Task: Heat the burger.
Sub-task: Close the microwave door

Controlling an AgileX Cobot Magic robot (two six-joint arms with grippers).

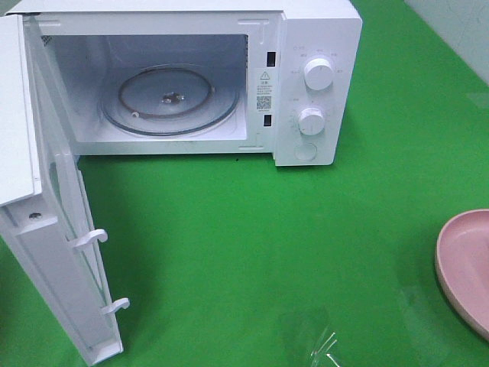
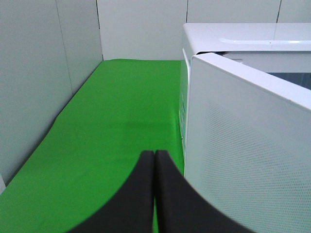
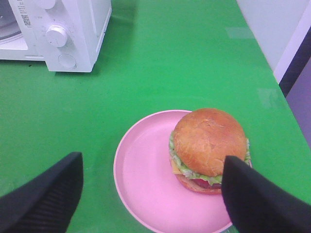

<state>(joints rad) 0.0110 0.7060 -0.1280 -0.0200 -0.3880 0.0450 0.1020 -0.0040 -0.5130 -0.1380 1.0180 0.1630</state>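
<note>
The round burger with its glossy golden-brown bun, green lettuce frill, yellow cheese and brown patty [image 3: 209, 148] is sitting on the shallow pink plate [image 3: 146, 179], off-centre toward one rim, on the green table cover [image 3: 170, 63], well apart from the white microwave oven [image 1: 306, 76].

Handling judgement: the burger looks light and soft, a loose stack likely to shear or shed its lettuce if squeezed hard. The glossy bun may be slippery. The safest hold appears to be across the sides at patty level, with gentle pressure, or else on the stiff plate rim to carry both together.

The right gripper [image 3: 153, 194] is hanging above the plate with its black jaws standing wide apart and holding nothing; one finger [image 3: 257, 199] is overlapping the burger's edge in the wrist view, and contact cannot be confirmed. The left gripper [image 2: 154, 194] is fully closed on nothing, beside the microwave's swung-out white door [image 1: 53, 252].

Containers: the oven cavity is standing open, its glass turntable [image 1: 170, 98] bare. The plate is carrying only the burger.
</note>
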